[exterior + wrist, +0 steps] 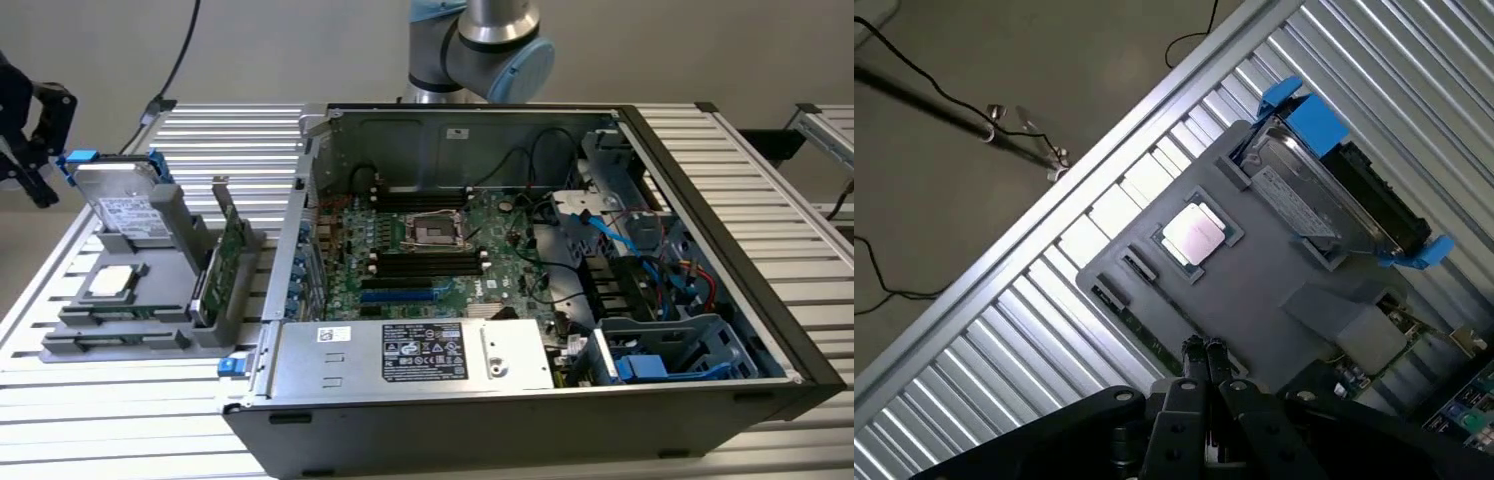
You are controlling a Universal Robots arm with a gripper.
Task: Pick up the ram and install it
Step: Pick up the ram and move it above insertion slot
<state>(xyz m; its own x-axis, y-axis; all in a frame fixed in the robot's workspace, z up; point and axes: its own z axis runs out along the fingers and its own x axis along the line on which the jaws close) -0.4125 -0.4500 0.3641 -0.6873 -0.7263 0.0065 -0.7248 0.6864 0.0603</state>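
fingers (pixel 1194 352): closed together | ram (pixel 1142 332): lying in gray tray (pixel 1274 300) edge slot, one end at fingertips

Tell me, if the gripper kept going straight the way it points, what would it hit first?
Probably the thin green memory stick at the edge of the grey holder, right ahead of the gripper, though depth is unclear.

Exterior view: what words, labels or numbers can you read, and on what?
Black label on the silver metal power supply cover: print too small to read.
White sticker beside it: unreadable.
White label on the silver hard drive with blue rails: unreadable.
None legible.
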